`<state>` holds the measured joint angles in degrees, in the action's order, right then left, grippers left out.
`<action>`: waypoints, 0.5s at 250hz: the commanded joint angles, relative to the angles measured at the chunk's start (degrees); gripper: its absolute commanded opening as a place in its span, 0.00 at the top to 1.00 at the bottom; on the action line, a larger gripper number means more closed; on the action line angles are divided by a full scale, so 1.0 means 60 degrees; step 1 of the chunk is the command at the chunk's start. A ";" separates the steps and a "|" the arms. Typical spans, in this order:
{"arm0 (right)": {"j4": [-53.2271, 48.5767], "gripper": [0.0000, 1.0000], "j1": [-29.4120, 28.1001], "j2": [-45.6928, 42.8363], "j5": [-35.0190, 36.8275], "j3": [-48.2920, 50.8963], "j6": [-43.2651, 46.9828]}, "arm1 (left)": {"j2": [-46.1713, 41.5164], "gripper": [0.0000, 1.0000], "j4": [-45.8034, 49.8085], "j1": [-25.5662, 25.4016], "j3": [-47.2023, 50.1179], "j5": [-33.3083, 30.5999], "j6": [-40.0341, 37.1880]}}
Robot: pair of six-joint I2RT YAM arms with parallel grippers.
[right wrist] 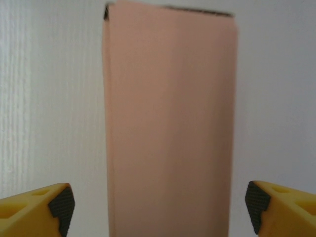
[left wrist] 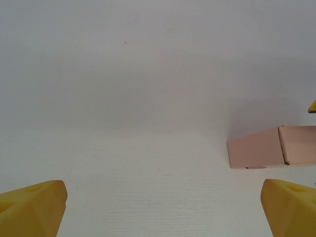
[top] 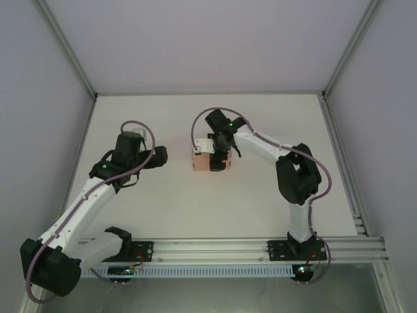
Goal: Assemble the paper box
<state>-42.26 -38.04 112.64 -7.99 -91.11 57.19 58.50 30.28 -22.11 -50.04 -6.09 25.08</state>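
Observation:
The salmon-pink paper box (top: 210, 160) stands folded into a small rectangular block near the middle of the white table (top: 195, 202). My right gripper (top: 222, 146) hangs directly over it. In the right wrist view the box (right wrist: 170, 123) runs up between the two fingers, with a gap of table on each side, so this gripper (right wrist: 159, 205) is open and not touching it. My left gripper (top: 160, 155) waits to the left of the box, open and empty. In the left wrist view the box (left wrist: 269, 147) lies at the right edge, beyond the wide-spread gripper (left wrist: 163, 200).
Grey walls and aluminium frame posts enclose the table on three sides. A metal rail (top: 260, 248) carrying both arm bases runs along the near edge. A yellow tip of the other gripper's finger (left wrist: 312, 106) pokes in at the right edge of the left wrist view.

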 commanded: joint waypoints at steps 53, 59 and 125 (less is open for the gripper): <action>0.1965 0.36 -0.0913 -0.0079 0.3686 0.1087 -0.0759 | -0.0061 0.00 0.0270 0.0067 -0.0068 -0.0231 0.0096; 0.2358 0.39 -0.0978 -0.0155 0.4028 0.1293 -0.0763 | -0.0078 0.00 0.0270 0.0067 -0.0054 -0.0240 0.0099; 0.4553 0.38 -0.1536 -0.0535 0.6078 0.2815 -0.0614 | -0.0585 0.00 0.0270 0.0066 0.0198 -0.0303 0.0244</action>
<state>-22.20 -46.33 111.81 19.16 -77.08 53.56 57.32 30.70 -22.11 -49.76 -6.94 25.54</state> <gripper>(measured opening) 0.605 0.997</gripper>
